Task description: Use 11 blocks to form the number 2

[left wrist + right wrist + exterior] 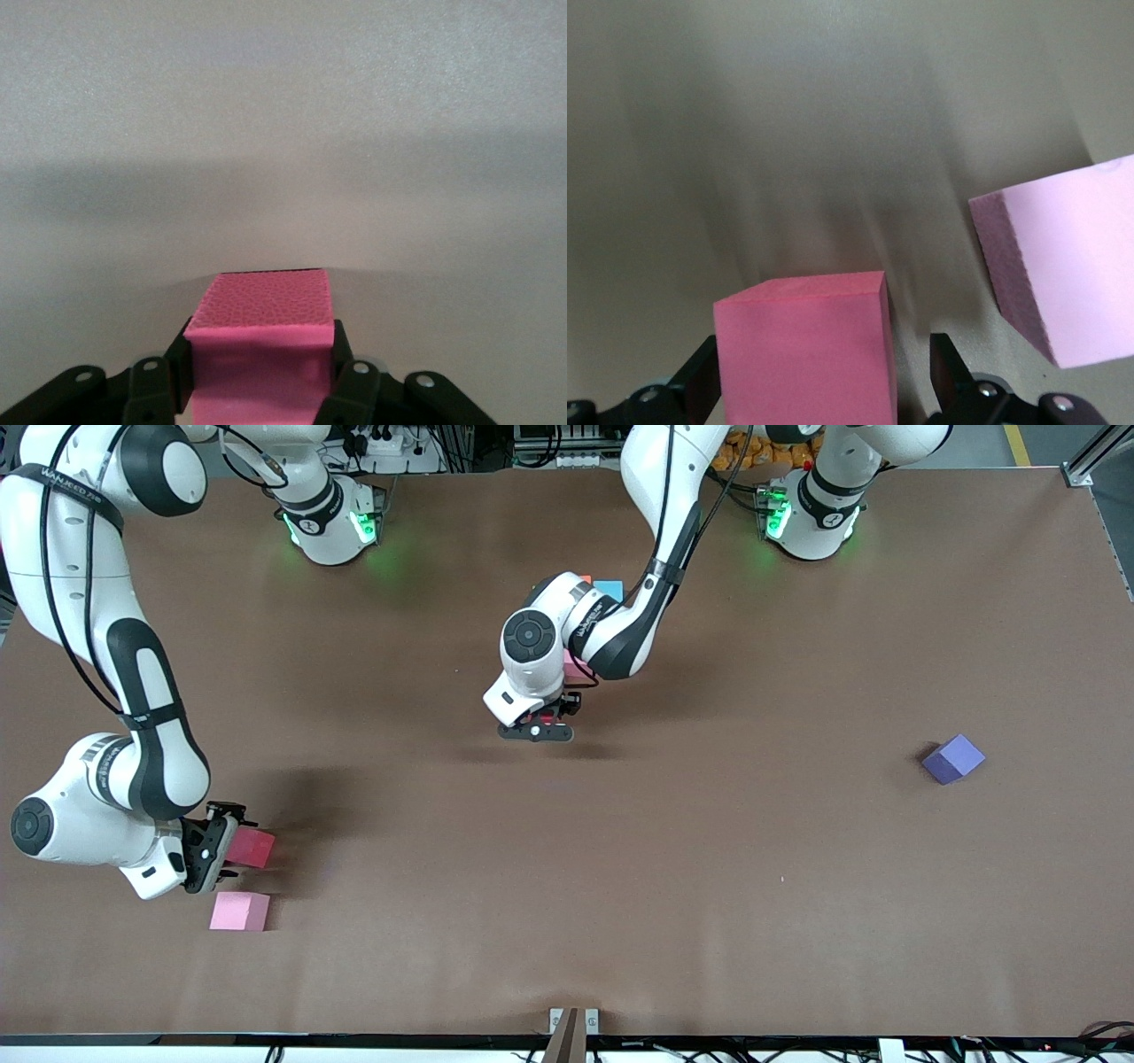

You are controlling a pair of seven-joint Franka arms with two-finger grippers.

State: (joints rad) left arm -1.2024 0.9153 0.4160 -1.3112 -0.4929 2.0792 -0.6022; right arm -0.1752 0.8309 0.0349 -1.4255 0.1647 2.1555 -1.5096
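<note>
Item one, your left gripper [542,724]: over mid-table, fingers pinched on a hot pink block [263,341], which sits square between the pads, probably so it goes down aligned with the others. Item two, the number 2: only partly visible under the left arm; you can make out a blue block [609,589], an orange corner beside it and a pink patch, the rest hidden, so its progress cannot be judged. Item three, your right gripper [215,849]: low at the right arm's end of the table, jaws spread wide around a red block [251,848] without clamping it, apparently lined up for a pick. Item four, a pale pink block [239,911], just beside the red one, nearer the front camera. Item five, a purple block [953,759], alone toward the left arm's end, tilted askew.
</note>
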